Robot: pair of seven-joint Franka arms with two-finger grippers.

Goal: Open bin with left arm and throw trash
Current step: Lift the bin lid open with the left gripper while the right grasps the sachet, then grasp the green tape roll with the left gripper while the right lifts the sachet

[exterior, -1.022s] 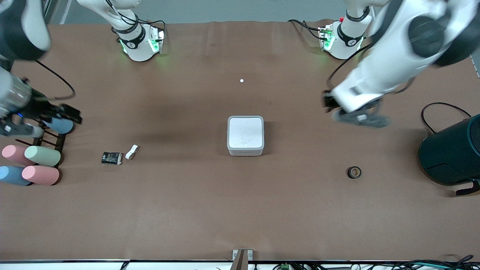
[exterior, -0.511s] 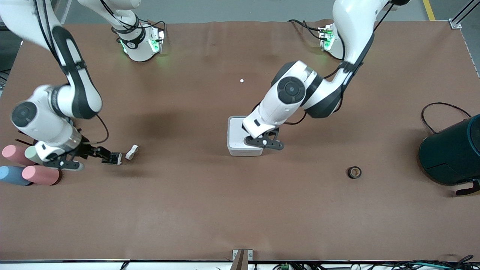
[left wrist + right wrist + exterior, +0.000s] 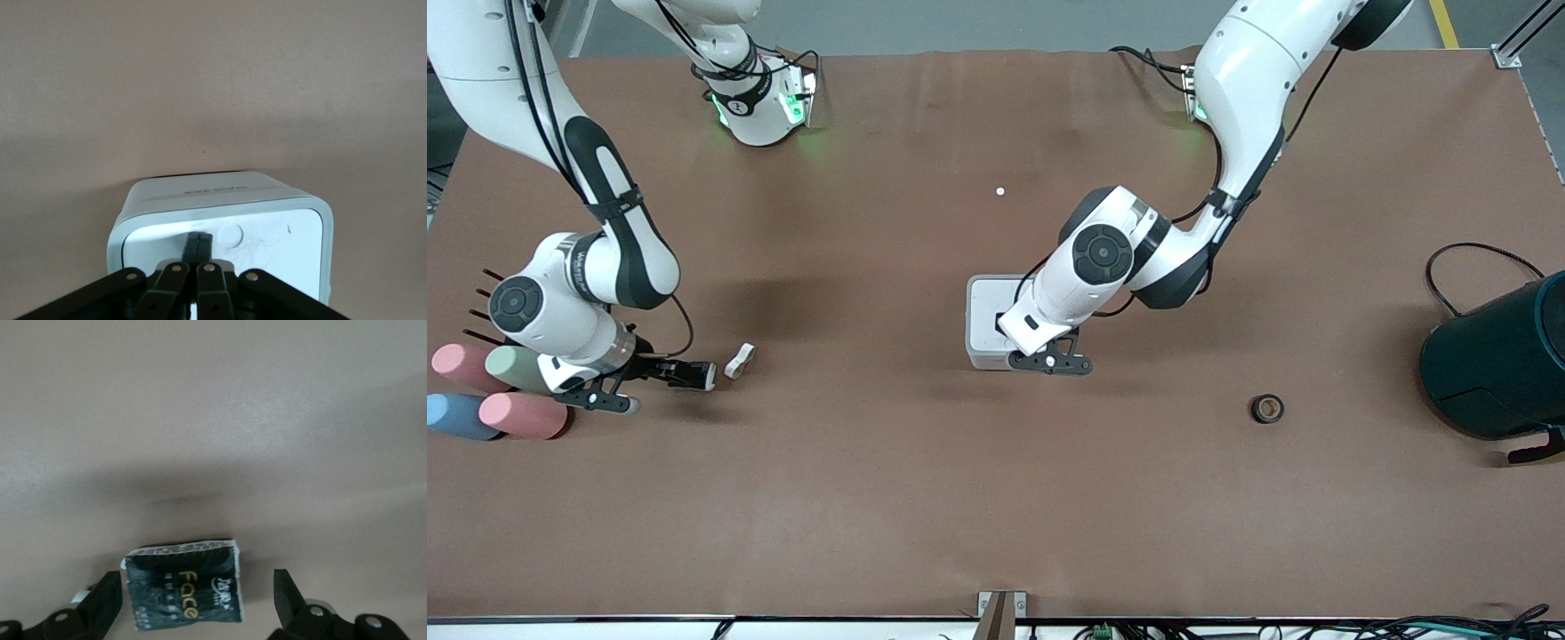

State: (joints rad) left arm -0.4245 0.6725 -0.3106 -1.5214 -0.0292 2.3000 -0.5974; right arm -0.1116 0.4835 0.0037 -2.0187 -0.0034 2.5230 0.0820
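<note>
Bin [image 3: 985, 311] sits mid-table with the left gripper [image 3: 197, 245] down on its lid; right gripper [image 3: 197, 600] is at table level toward the right arm's end, one finger on either side of the snack packet [image 3: 184, 591]. Wrapper piece [image 3: 739, 360] lies just beside the packet, on the bin's side, apart from it. Tape ring [image 3: 1266, 408] lies nearer the front camera than the bin, between it and the round container [image 3: 1494, 364] at the left arm's end; cylinders [image 3: 520, 413] lie beside the right gripper at the table's edge.
</note>
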